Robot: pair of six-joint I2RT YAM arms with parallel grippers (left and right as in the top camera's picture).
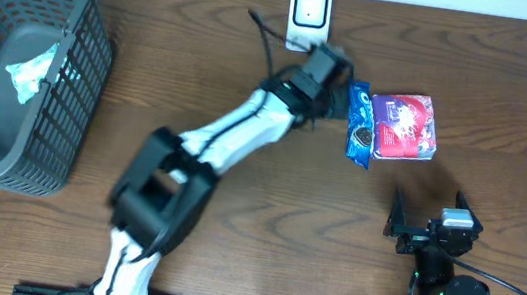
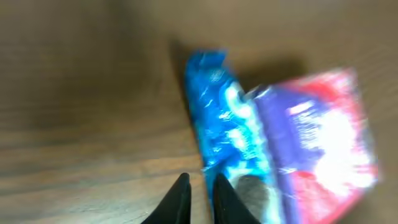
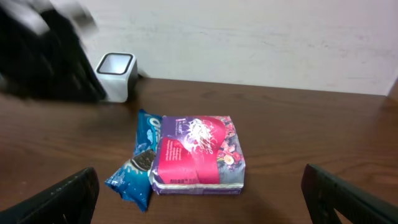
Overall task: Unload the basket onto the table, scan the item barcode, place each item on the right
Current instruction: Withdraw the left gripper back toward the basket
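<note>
From above, the left arm (image 1: 246, 125) extends to the upper centre, ending between the white box-shaped barcode scanner (image 1: 309, 10) and a blue cookie packet (image 1: 357, 127) that lies on the brown wooden tabletop (image 1: 513, 87), touching a pink-and-purple foil pack (image 1: 404, 127). The blurred left wrist view shows the left fingers (image 2: 177, 200) clenched on nothing, just beside the blue packet. In the right wrist view, the right fingers (image 3: 62, 199) stand released at the bottom corners.
</note>
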